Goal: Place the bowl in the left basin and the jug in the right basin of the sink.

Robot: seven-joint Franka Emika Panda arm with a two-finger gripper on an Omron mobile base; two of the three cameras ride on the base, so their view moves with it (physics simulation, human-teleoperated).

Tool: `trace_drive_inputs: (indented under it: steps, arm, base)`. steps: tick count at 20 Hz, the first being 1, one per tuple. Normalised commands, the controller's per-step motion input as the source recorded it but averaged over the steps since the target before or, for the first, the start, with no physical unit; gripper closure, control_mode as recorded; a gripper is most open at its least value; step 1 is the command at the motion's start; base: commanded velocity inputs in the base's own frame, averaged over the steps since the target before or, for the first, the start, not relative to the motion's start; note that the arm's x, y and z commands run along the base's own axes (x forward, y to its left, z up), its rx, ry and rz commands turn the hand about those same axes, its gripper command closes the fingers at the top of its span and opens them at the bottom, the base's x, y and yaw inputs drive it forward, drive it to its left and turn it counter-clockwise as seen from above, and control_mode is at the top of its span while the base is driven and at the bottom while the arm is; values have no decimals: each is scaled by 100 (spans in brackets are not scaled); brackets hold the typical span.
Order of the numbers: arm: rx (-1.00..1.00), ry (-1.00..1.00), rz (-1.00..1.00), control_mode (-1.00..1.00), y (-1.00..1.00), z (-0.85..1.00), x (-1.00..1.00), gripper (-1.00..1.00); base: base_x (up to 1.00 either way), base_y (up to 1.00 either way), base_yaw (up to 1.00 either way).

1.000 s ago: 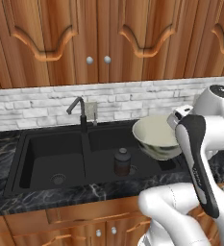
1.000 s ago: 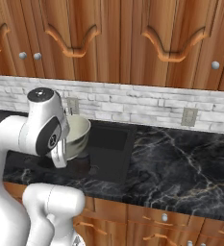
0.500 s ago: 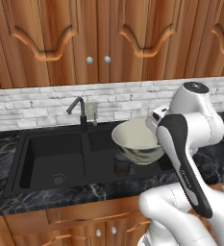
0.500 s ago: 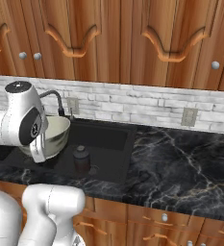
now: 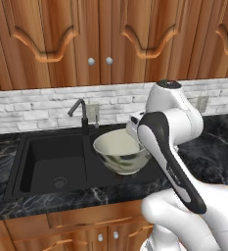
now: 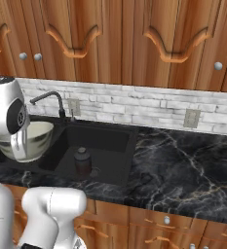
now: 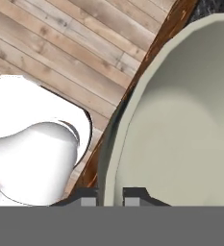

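**Bowl held aloft over the sink, jug sitting in the wide basin**

The gripper point(image 7: 109, 196) is pinching the rim of the bowl point(image 5: 120, 151), its two dark tips sitting one on each side of the wall, with the pale cream inside filling the right of the hand view. The jaws are standing narrow, closed on that rim.

In the left base view the bowl is hanging upright above the sink point(image 5: 32, 188), clear of the counter, roughly over the centre divider and the near part of the right basin point(image 6: 103, 138). How far it is reaching over the divider is hard to judge from this angle. The left basin point(image 5: 51, 157) is lying open beside it, its round drain point(image 5: 59, 183) showing on the black floor. The dark gooseneck faucet point(image 5: 80, 112) is standing just behind the bowl, against the pale brick backsplash point(image 5: 32, 108).

In the right base view the jug point(image 6: 82, 163) is standing upright on the floor of the right basin, near its front wall, with the basin's drain just beside it. The bowl is showing to its left, partly hidden behind the white arm point(image 6: 10, 116), and it is well apart from the jug.

Black marble counter point(image 6: 183, 165) is running to the right of the sink, under wooden cabinets point(image 6: 124, 39).
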Motion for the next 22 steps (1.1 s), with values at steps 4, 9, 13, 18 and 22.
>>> trace_drive_inputs:
  steps: [4,9,13,18,22]
  arm:
    - [0,7,3,-100,56,0,0,100]
    - [0,4,1,-100,55,0,4,100]
    - [0,1,0,-100,55,-5,21,100]
    - [0,0,0,-100,49,-9,31,100]
    - [0,5,0,-100,42,-15,35,100]
  base:
    - [0,0,0]
    - [0,0,0]
    - [0,0,0]
    - [0,0,0]
    - [0,0,0]
